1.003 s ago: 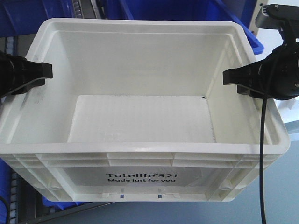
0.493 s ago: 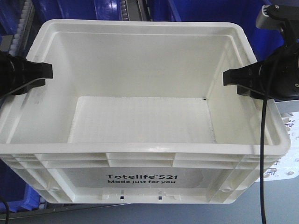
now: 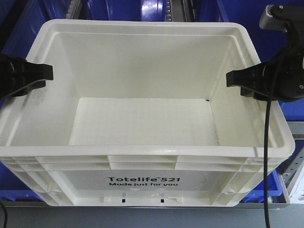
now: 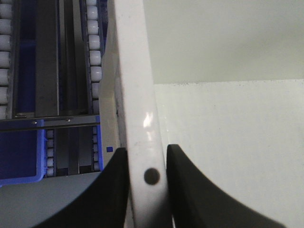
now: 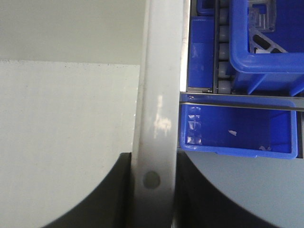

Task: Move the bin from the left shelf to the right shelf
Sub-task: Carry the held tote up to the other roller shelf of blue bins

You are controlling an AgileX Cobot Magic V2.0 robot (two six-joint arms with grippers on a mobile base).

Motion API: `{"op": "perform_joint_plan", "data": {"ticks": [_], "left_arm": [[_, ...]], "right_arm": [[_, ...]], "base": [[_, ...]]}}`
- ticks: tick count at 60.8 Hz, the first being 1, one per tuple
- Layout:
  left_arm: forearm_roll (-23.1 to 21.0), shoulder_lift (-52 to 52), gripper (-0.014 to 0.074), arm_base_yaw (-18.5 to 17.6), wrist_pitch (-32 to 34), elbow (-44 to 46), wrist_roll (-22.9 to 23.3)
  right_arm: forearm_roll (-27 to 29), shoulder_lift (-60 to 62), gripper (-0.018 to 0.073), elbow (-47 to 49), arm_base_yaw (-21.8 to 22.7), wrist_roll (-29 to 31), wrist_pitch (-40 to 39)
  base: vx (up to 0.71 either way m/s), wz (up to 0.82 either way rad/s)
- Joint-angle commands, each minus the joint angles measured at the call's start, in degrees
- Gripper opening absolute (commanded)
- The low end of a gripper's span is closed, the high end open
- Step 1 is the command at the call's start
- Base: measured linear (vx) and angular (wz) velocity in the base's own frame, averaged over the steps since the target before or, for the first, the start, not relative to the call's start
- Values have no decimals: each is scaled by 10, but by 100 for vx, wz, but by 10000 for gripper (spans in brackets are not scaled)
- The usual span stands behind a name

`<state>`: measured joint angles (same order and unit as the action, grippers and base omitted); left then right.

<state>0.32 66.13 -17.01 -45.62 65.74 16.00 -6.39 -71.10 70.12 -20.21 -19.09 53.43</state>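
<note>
The bin (image 3: 142, 160) is a large white tote, empty, filling the front view, with black "Totelife 521" print on its near side. My left gripper (image 3: 42, 73) is shut on its left rim, and my right gripper (image 3: 236, 78) is shut on its right rim. In the left wrist view the black fingers of the left gripper (image 4: 146, 156) press both sides of the white rim (image 4: 137, 90). The right wrist view shows the right gripper (image 5: 153, 159) pinching the opposite rim (image 5: 159, 71) the same way. The bin sits level between the two arms.
Blue plastic bins (image 3: 28, 28) and roller tracks (image 3: 173, 12) lie behind and around the tote. More blue bins (image 5: 237, 128) sit just beyond the right rim, and a roller track (image 4: 95, 57) runs beside the left rim. A grey shelf rail (image 3: 142, 216) crosses below.
The shelf background behind the bin has slid sideways to the right in the front view, with blue bins now on both sides. Both grippers keep their hold on the rims.
</note>
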Motion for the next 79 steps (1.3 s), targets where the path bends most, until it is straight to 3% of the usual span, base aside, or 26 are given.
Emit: {"op": "perform_joint_plan", "data": {"ticks": [1, 79], "left_arm": [[23, -23, -6, 2, 60, 23, -17], [23, -23, -6, 2, 60, 23, -17]], "right_arm": [[-54, 20, -9, 22, 10, 3, -61], [-54, 20, -9, 22, 10, 3, -61]], "base": [[2, 19], [3, 9]]}}
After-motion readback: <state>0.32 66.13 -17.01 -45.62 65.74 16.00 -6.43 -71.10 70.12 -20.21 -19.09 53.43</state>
